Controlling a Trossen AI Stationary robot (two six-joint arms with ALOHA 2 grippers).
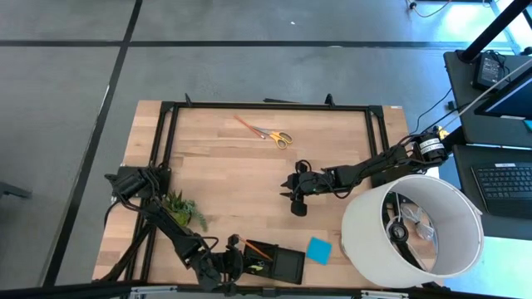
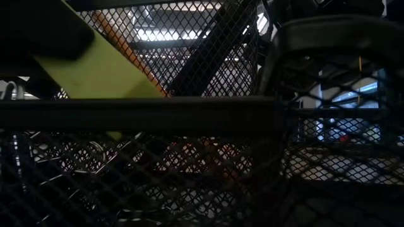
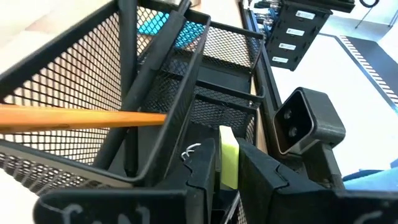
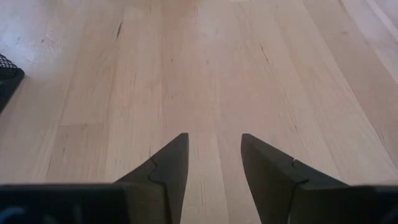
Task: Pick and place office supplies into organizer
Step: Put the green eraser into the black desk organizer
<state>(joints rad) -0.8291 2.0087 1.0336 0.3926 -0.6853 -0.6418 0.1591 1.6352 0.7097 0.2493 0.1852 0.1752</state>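
Presently the left end effector [image 3: 229,180] pinches a small yellow block [image 3: 228,163] (light, rigid) by its flat faces over the organizer [image 3: 205,93]; the right end effector [image 4: 214,163] gapes empty.

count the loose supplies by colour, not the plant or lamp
yellow: 2, scissors and the block in the left gripper
orange: 2, pencils
blue: 1, note pad
total: 5

The right gripper [image 4: 214,158] is hovering over the bare wooden table [image 4: 205,68], fingers [image 4: 165,168] standing apart, holding nothing; a black mesh corner [image 4: 9,73] is showing far off beside it.
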